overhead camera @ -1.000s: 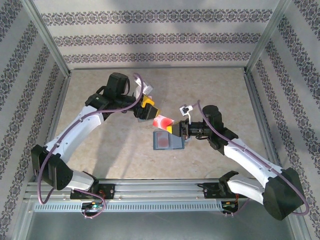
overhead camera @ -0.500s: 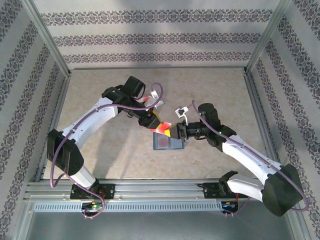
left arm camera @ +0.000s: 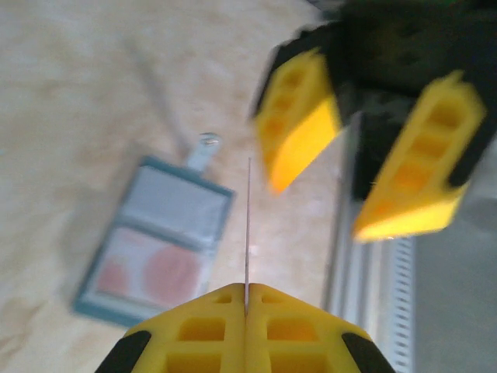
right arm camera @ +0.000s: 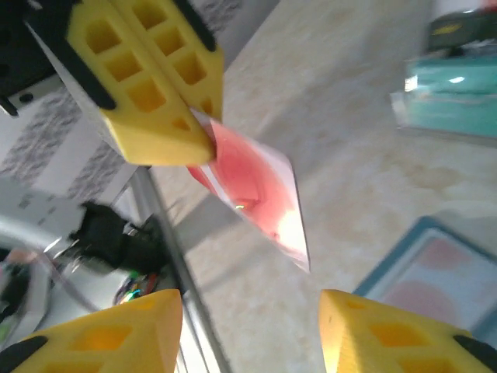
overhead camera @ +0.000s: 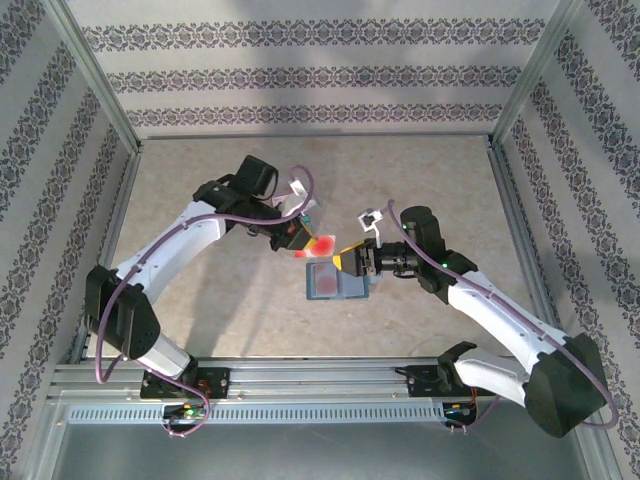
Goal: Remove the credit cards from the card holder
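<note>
My left gripper (overhead camera: 303, 236) is shut on a red credit card (overhead camera: 323, 246) and holds it in the air well above the card holder (overhead camera: 335, 283). From the left wrist the card (left arm camera: 248, 221) shows edge-on, rising from the closed fingertips (left arm camera: 225, 307). The slate-blue card holder (left arm camera: 152, 242) lies open on the table, a pinkish card with red circles in its lower half. My right gripper (overhead camera: 352, 262) stands open a little right of the card. In the right wrist view its gripper (right arm camera: 250, 330) is apart from the red card (right arm camera: 256, 186), which the left fingers (right arm camera: 147, 85) pinch.
A blurred teal-green flat thing (right arm camera: 454, 97) lies on the table beyond the card holder (right arm camera: 443, 272). Metal frame posts and patterned walls ring the beige table (overhead camera: 200, 300). The rail (overhead camera: 320, 385) with both arm bases runs along the near edge.
The left gripper has closed on the red card while the right gripper has opened and let it go. The left arm has moved lower.
</note>
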{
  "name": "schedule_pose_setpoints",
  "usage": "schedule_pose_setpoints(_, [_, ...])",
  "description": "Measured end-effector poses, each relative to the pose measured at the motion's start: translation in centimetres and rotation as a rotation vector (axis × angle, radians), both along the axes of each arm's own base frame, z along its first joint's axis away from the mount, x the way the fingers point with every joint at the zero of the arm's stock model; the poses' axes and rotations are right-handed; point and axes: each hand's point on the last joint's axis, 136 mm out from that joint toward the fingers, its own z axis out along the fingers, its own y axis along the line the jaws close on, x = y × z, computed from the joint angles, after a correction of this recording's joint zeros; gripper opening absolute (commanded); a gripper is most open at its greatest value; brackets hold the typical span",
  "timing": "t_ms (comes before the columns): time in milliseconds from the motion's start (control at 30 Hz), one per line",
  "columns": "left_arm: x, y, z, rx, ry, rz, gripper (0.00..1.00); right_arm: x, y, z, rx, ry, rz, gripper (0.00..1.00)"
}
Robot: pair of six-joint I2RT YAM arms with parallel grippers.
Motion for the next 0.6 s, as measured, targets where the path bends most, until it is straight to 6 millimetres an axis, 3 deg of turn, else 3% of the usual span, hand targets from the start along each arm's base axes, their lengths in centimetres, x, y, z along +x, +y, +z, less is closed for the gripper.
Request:
schedule_pose_setpoints(100, [3.5,2.8,-0.4,0.002,-0.082,0.155,0.00,1.5,-1.5,0.3,-0.035,-0.037,-0.119,0.60])
schedule_pose_setpoints(200, [7.0,4.5,-0.3,0.003,-0.178,0.254,0.00,2.5,-2.6,0.0,-0.066,-0.048,-0.210,0.63])
schedule_pose_setpoints(333, [10.3,4.6,-0.4,0.014,-0.306,0.286,0.00,3.5,-3.9,-1.0,-0.117,-0.033,-0.313,0.69])
schedule_pose_setpoints(467, [13.1,4.9,-2.2,0.043,-0.394,0.271,0.00,4.0,-5.1,-1.5,-0.156,-0.033,-0.400,0.73])
schedule_pose_setpoints(600, [15.6,6.6,-4.4,0.077,-0.448,0.259,0.00,4.3,-6.3,-1.2,-0.174,-0.042,-0.476,0.80])
